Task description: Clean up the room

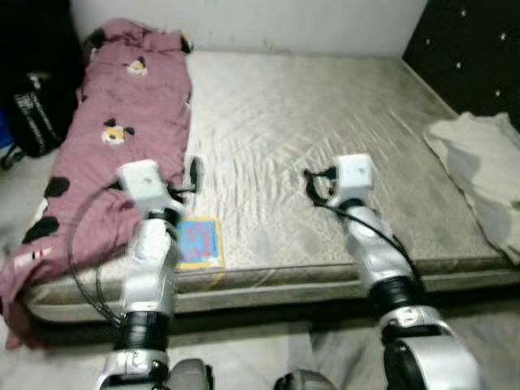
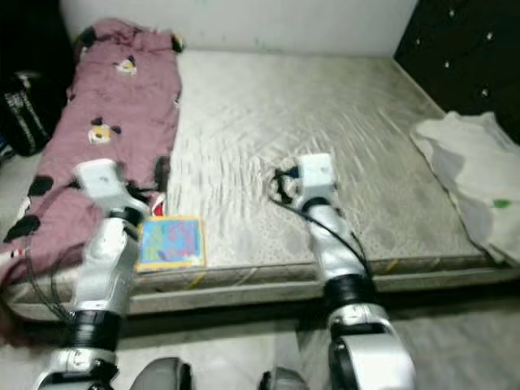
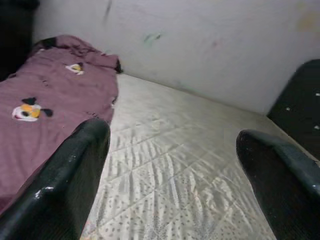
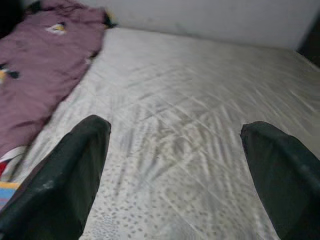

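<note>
A bare quilted mattress [image 1: 309, 122] lies in front of me. A mauve blanket [image 1: 122, 122] with cartoon patches covers its left strip and hangs over the front corner. A colourful flat book [image 1: 199, 242] lies at the mattress's front edge, just right of my left arm. A crumpled white cloth [image 1: 483, 171] lies at the right side. My left gripper [image 1: 195, 175] hovers open over the blanket's edge, above the book. My right gripper [image 1: 313, 185] is open over the middle of the mattress, holding nothing. In the wrist views both the left gripper [image 3: 172, 137] and the right gripper [image 4: 175, 130] have their fingers spread wide.
A black bag [image 1: 36, 110] stands on the floor left of the bed. A black studded headboard [image 1: 471, 41] rises at the far right. A white wall [image 3: 210, 45] runs along the bed's far side.
</note>
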Tool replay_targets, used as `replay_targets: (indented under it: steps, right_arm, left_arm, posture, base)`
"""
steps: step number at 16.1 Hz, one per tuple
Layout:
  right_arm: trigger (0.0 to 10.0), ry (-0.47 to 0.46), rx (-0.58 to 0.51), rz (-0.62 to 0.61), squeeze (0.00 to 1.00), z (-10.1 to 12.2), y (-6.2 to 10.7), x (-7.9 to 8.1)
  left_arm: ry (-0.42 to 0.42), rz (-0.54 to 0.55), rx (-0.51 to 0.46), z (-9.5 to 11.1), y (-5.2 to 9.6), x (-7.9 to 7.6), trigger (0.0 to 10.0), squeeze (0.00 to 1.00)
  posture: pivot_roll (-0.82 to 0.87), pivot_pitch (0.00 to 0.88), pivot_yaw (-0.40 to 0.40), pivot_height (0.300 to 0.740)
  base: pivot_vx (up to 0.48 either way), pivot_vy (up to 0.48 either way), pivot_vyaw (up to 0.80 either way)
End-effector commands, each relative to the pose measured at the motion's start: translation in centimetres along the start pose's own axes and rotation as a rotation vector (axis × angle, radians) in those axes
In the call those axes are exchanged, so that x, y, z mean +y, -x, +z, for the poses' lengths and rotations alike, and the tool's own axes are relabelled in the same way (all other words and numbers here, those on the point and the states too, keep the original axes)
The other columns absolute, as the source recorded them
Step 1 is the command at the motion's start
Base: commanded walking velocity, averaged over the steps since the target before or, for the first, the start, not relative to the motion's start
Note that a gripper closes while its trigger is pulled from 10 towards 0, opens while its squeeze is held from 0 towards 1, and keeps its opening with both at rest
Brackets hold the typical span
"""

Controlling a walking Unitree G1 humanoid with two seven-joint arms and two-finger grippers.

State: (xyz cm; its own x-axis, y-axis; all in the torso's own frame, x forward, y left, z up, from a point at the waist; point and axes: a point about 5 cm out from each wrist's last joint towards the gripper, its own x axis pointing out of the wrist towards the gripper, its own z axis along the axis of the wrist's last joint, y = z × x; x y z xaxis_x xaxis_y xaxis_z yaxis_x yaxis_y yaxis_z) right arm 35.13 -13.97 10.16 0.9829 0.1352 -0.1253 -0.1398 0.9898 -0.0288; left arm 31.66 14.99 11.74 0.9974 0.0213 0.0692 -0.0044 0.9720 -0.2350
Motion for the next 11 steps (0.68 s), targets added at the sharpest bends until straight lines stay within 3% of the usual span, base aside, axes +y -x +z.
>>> replay_targets:
  steps: [1,9,11]
  right_arm:
    - [10.0,-0.005,-0.005,0.019,0.0,0.44,-0.27,0.63]
    - [10.0,-0.007,-0.003,0.018,0.0,0.5,-0.38,0.67]
    - [10.0,-0.008,-0.003,0.017,0.0,0.51,-0.39,0.68]
  left_arm:
    - [-0.017,0.022,-0.022,0.64,-0.2,0.68,10.0,0.0]
    - [-0.016,0.026,-0.026,0.76,-0.32,0.73,10.0,0.0]
    - [-0.023,0.02,-0.04,0.94,-0.28,0.66,10.0,0.0]
  posture:
    - [0.03,0.0,-0.08,0.74]
    - [0.03,0.0,-0.078,0.74]
    - [0.03,0.0,-0.078,0.74]
  base:
    - [0.0,0.48,0.0]
    - [0.0,0.436,0.0]
    - [0.0,0.0,0.0]
